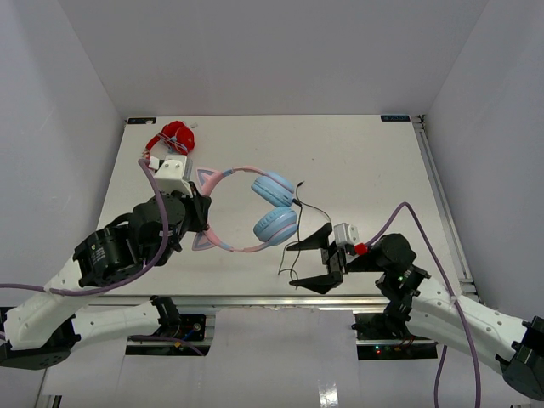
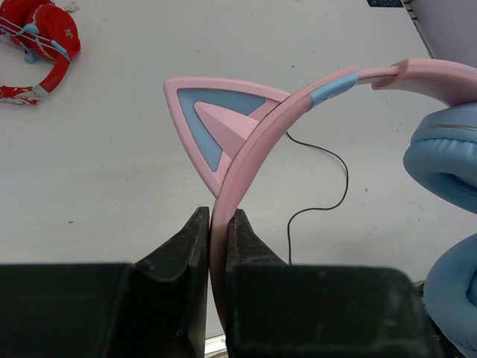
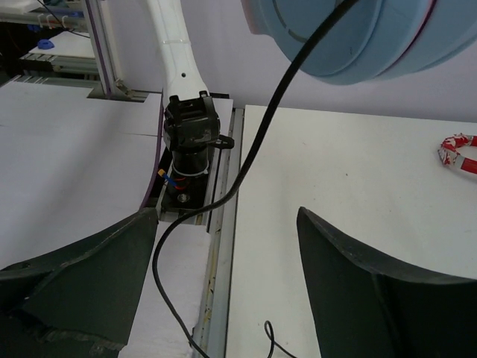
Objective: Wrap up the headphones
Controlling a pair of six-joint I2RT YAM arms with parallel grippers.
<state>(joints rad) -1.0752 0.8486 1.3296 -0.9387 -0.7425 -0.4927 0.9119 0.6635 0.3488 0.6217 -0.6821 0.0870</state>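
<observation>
Two hands are at work: the left hand [image 2: 220,224] is pinched tight on the pink band of the headphones [image 1: 274,225], which sit mid-way across the bench [image 1: 365,161]. The right hand [image 3: 227,224] gapes wide, the black cable [image 3: 261,127] hanging between its fingers ungripped. I'd call this the cable-catching step; next it must close on that cord, then wind it

Light is bright, even and diffuse, from overhead. Table [image 1: 357,161] reads near-white with no glare; shadows around the headphones [image 1: 270,189] by the left gripper [image 1: 201,212] are faint and soft. Right wrist view: ear cup [image 3: 350,37] above the right gripper [image 3: 227,216] is soft-focused; fingers [image 3: 82,276] near-black, underexposed.
</observation>
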